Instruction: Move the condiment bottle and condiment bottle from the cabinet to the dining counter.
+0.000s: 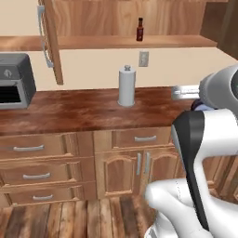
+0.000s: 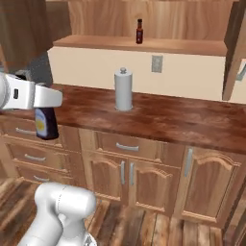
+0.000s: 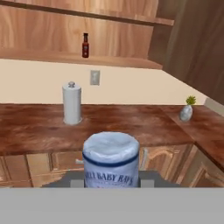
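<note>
My gripper (image 3: pixel 111 180) is shut on a dark condiment bottle (image 3: pixel 111 159) with a white cap and a blue-and-white label, held upright in front of the counter. In the right base view the same bottle (image 2: pixel 46 123) hangs below the white hand (image 2: pixel 30 95), level with the counter's front edge at the left. A second, small dark-red condiment bottle (image 1: pixel 139 29) (image 2: pixel 139 31) (image 3: pixel 85 45) stands upright on the open cabinet's lower shelf (image 2: pixel 144 45), well above and behind the gripper.
A paper towel roll (image 1: pixel 126 86) (image 2: pixel 123 90) (image 3: pixel 72 104) stands on the wooden counter (image 1: pixel 83 111) under the shelf. A toaster oven (image 1: pixel 14 81) sits at the left. A small vase with a plant (image 3: pixel 187 110) is at the counter's right. Cabinet doors (image 1: pixel 50 37) (image 2: pixel 234 53) hang open.
</note>
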